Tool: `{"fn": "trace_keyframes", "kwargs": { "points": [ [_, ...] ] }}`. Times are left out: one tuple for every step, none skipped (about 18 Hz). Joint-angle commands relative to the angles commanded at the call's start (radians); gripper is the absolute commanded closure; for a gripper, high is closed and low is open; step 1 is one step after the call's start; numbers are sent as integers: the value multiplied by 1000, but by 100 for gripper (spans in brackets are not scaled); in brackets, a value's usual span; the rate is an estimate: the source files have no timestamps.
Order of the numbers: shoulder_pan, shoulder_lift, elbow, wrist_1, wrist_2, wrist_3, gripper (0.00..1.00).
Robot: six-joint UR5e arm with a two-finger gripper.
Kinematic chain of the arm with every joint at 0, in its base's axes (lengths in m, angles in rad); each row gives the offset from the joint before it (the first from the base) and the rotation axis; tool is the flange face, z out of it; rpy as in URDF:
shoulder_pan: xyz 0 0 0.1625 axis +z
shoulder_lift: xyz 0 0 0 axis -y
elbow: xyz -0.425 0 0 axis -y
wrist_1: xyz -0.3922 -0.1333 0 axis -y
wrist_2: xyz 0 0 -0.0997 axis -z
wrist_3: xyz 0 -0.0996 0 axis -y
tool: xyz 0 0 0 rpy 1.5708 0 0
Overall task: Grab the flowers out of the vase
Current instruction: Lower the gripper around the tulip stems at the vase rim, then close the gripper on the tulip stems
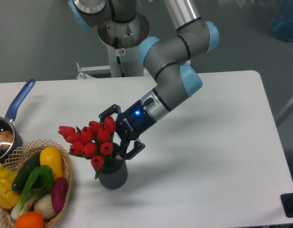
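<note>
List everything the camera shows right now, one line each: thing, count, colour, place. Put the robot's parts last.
flowers: one bunch of about nine buds, red with green stems, standing in the vase
vase: one, dark grey, front left of the table
basket: one, tan wicker, front left corner, holding colourful vegetables
saucepan: one, blue handle, left edge, partly cut off
table: one, white, fills the lower view
arm: one, grey with light blue joints, reaching down from the back
hand: one, black, fingers spread either side of the bunch's right edge just above the vase
</note>
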Motion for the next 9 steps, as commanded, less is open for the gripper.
{"fn": "trace_keyframes", "kwargs": {
  "points": [
    [2, -2, 0, 0, 0, 0, 34],
    [2, -2, 0, 0, 0, -2, 38],
    [3, -2, 0, -2, 0, -5, 42],
    [3, -2, 0, -2, 0, -5, 42],
    [5, -2, 0, -2, -2, -6, 42],
    [6, -2, 0, -2, -2, -6, 42],
    [8, -2, 0, -2, -3, -6, 42],
    [8, -2, 0, -2, -6, -8, 43],
    [9, 0, 0, -2, -11, -9, 43]
  ]
}}
